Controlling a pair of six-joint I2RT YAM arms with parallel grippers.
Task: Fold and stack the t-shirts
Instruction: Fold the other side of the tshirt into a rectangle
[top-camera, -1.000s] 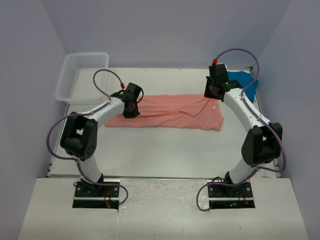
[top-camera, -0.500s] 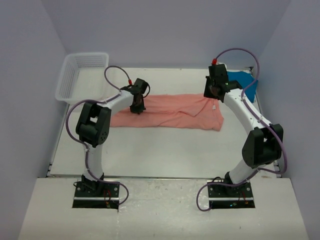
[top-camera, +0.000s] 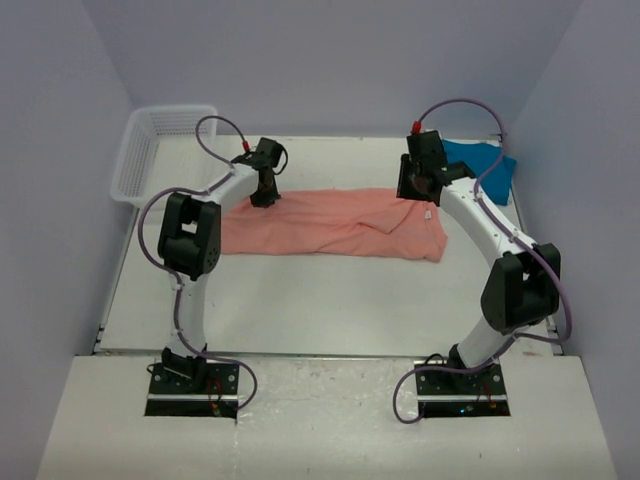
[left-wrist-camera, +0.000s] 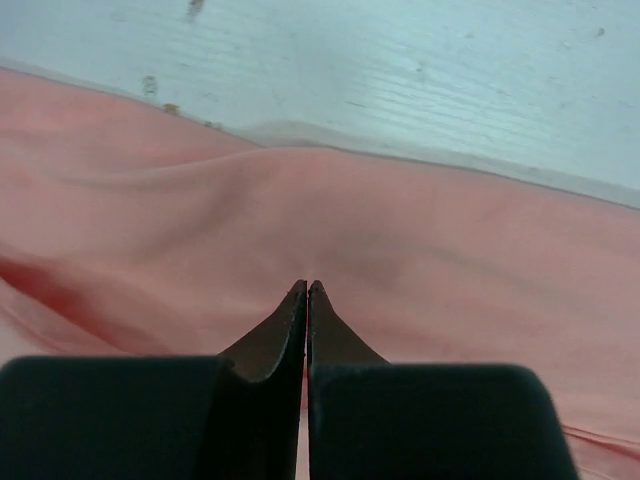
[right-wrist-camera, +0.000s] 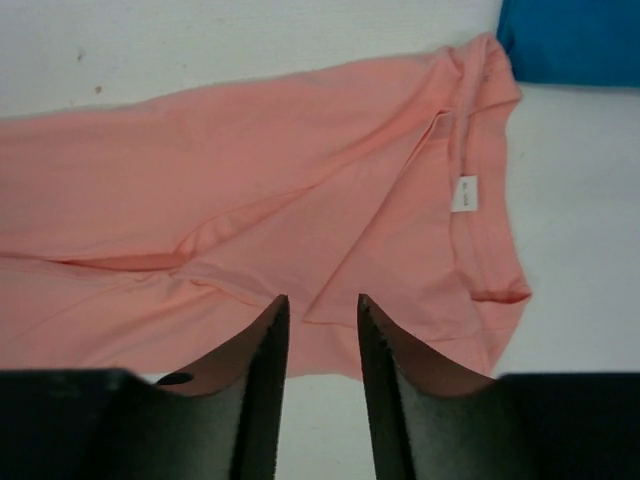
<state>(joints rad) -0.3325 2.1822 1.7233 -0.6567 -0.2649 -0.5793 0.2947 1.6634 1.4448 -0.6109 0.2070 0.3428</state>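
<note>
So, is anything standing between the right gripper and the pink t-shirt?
Nothing visible. The right gripper hangs open directly over the pink t-shirt, with only air between; the teal t-shirt lies off to one side.

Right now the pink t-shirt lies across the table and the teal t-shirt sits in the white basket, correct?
No. The top view shows the teal t-shirt on the table at its far right corner, outside the white basket at far left. The pink t-shirt does lie across the table.
</note>
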